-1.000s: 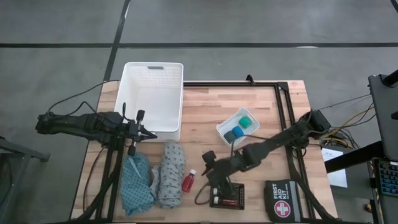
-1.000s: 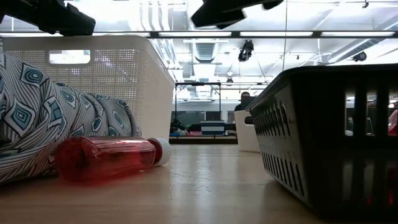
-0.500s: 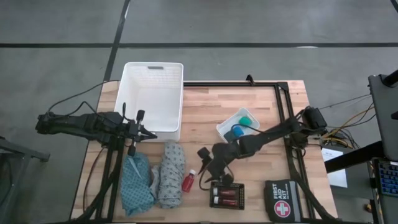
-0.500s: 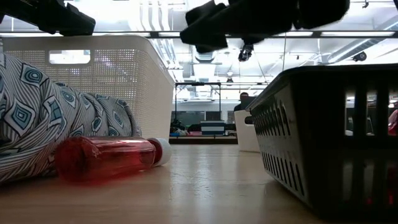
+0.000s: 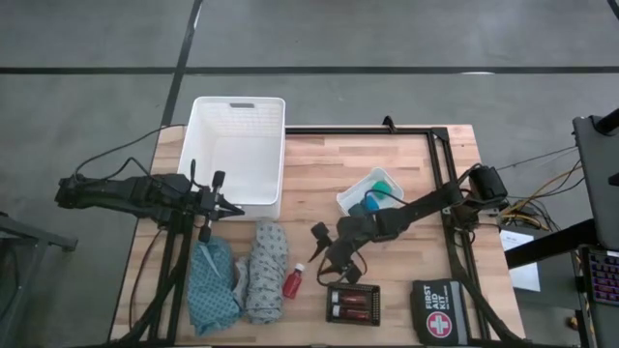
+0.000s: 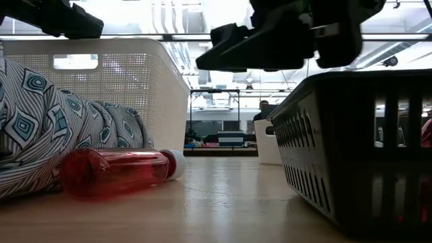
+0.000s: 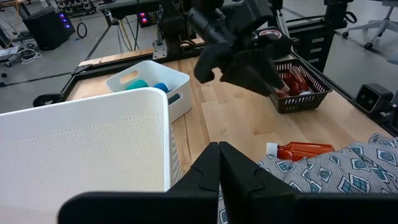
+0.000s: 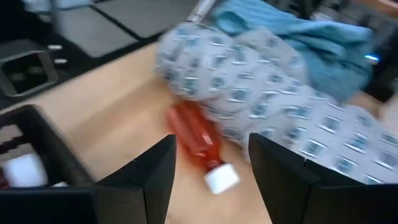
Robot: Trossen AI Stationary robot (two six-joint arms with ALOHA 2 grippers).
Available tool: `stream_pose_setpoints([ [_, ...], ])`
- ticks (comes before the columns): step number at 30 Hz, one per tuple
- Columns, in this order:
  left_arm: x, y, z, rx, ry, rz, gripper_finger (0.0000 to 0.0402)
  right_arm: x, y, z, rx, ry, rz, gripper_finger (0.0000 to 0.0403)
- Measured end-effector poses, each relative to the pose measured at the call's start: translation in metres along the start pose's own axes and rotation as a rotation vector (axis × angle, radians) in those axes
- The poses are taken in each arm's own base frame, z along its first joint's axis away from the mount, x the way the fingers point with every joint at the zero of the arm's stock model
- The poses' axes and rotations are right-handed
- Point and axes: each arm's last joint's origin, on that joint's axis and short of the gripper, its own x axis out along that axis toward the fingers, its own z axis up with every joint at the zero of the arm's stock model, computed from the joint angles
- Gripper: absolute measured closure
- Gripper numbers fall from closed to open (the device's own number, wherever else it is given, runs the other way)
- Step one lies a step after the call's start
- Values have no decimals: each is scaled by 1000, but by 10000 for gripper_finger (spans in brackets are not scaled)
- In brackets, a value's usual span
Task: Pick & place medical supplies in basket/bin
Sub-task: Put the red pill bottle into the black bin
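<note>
A red bottle [image 5: 292,281] with a white cap [image 8: 222,178] lies on its side on the table, against the grey patterned cloth [image 5: 263,271]. A teal cloth [image 5: 213,285] lies beside the grey one. My right gripper [image 5: 317,255] hovers open just right of the bottle, and its fingers [image 8: 149,180] frame the bottle [image 8: 196,144] without touching it. Two more red bottles lie in a small black basket [image 5: 353,304]. The blue and green pieces sit in a small white tray [image 5: 370,196]. My left gripper [image 5: 227,208] waits shut by the white basket [image 5: 237,150].
The black first aid pouch [image 5: 440,311] lies at the near right corner. The black basket's slotted wall [image 6: 358,148] stands close to the right of the bottle [image 6: 115,172]. Bare wood lies between the white basket and the tray.
My right gripper has sunk toward the table, swinging off the black basket toward the far edge and the loose red bottle, and it has rolled a little. Its fingers stay as wide apart as before. The bottle and cloths have not moved.
</note>
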Motion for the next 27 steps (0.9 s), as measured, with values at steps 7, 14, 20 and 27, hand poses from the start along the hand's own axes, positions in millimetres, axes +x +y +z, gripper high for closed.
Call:
stream_pose_setpoints([
  [7, 0, 0, 0, 0, 0, 0, 396, 1, -2, 5, 40, 4, -61, 204],
  [14, 0, 0, 0, 0, 0, 0, 396, 3, 2, 10, 49, 35, -86, 204],
  [20, 0, 0, 0, 0, 0, 0, 396, 4, -1, 16, 85, 26, -116, 203],
  [27, 0, 0, 0, 0, 0, 0, 396, 13, -7, 14, 169, 84, -246, 160],
])
